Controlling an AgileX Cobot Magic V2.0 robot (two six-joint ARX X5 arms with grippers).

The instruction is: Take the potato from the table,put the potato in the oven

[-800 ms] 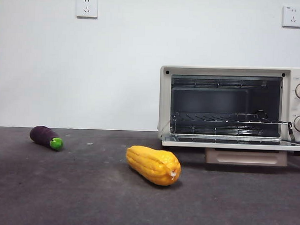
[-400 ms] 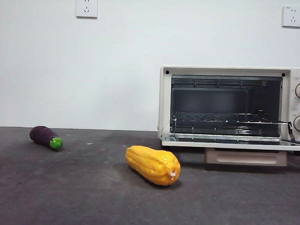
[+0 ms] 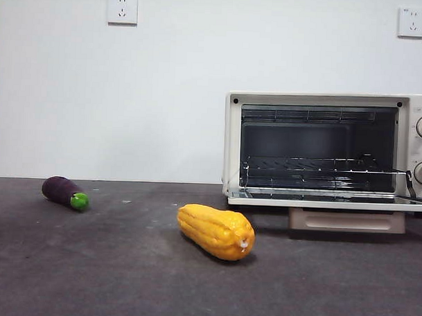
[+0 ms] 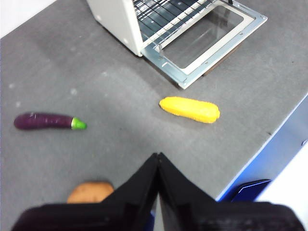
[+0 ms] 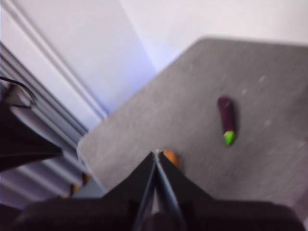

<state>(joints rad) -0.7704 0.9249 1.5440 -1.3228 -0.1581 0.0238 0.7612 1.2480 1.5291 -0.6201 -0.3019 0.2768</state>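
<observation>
The potato, a small orange-brown lump, lies on the dark grey table near its front edge, close beside my left gripper, whose jaws are shut and empty, high above the table. In the right wrist view the potato peeks out just past my right gripper, also shut with nothing in it. The potato does not show in the front view. The cream oven stands at the right with its door folded down flat and its wire rack bare.
A long ridged yellow vegetable lies in front of the oven. A purple eggplant with a green tip lies at the far left. The table's front edge drops off close to the yellow vegetable.
</observation>
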